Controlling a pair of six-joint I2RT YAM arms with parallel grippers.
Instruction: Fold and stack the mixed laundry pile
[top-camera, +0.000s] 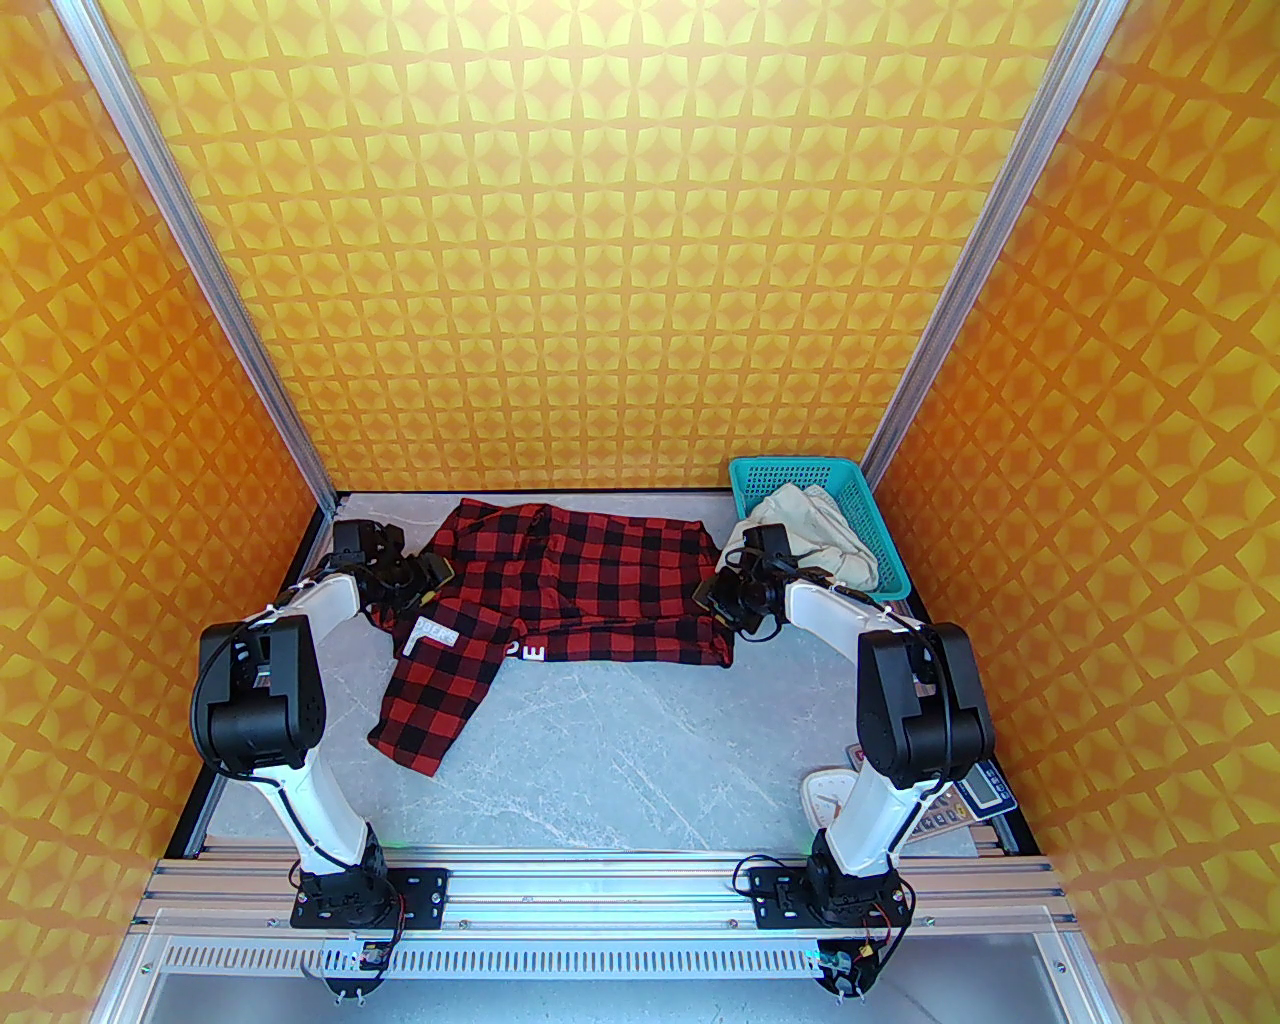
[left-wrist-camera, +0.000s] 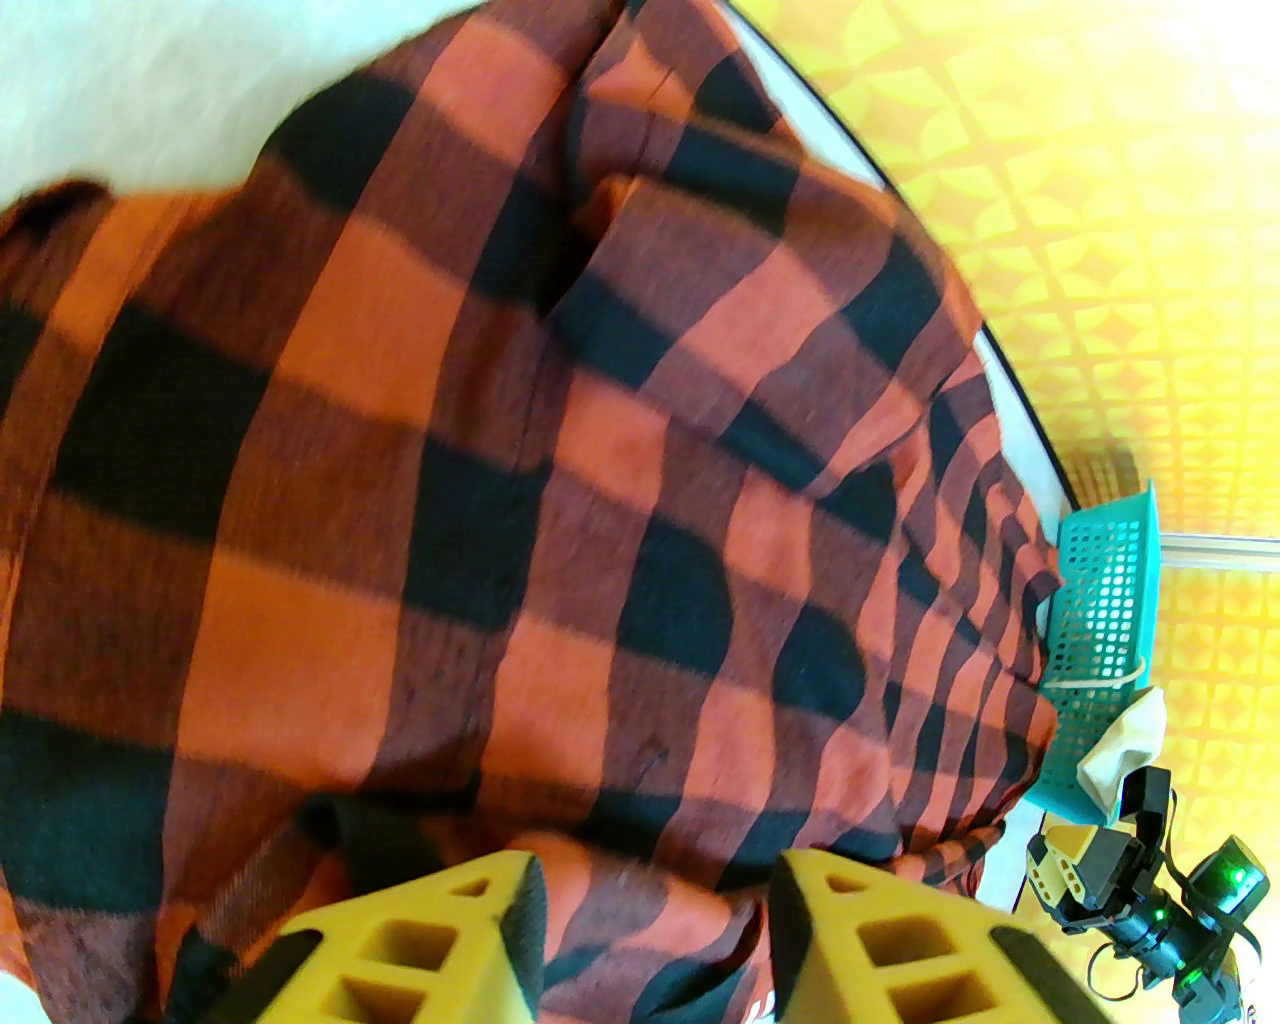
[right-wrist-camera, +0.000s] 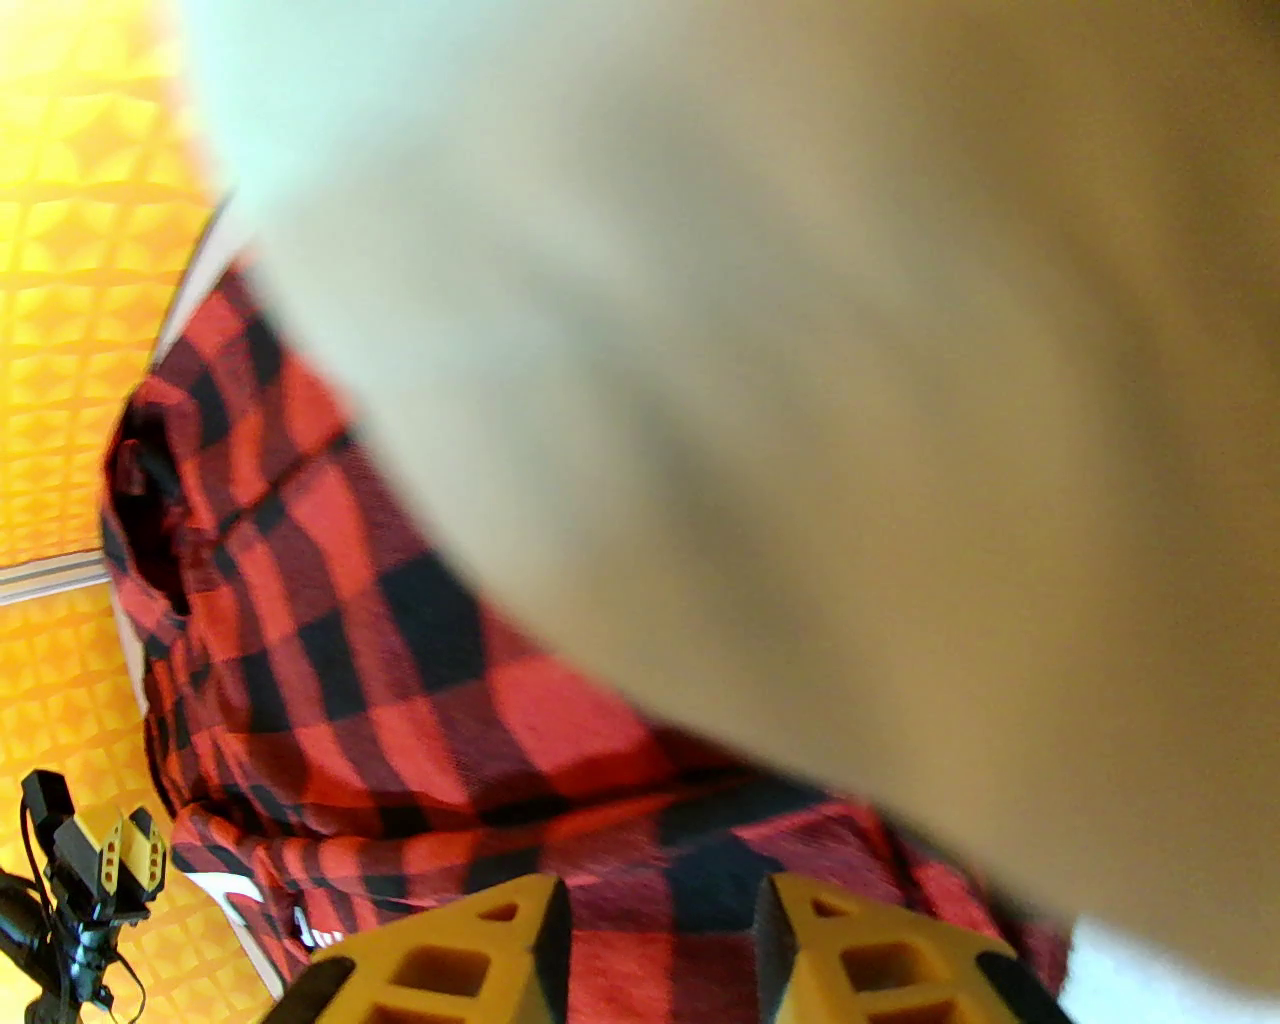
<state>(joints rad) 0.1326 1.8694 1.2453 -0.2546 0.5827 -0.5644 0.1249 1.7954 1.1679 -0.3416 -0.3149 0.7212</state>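
We've got the left jaws and right jaws both parted, gripping nothing, at opposite ends of the checked shirt (top-camera: 580, 580).

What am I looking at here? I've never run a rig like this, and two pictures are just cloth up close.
These are two robot arms bolted at the near edge of the table, the left arm and the right arm. The wide picture comes from a camera above and behind them. The other two come from a camera on each wrist, so its yellow jaws poke in at the bottom. On the table lies a red-and-black checked shirt, one sleeve trailing toward the arms. A teal basket in the far right corner holds cream trousers. Each arm reaches one end of the shirt; both pairs of jaws stand apart, and nothing looks gripped.
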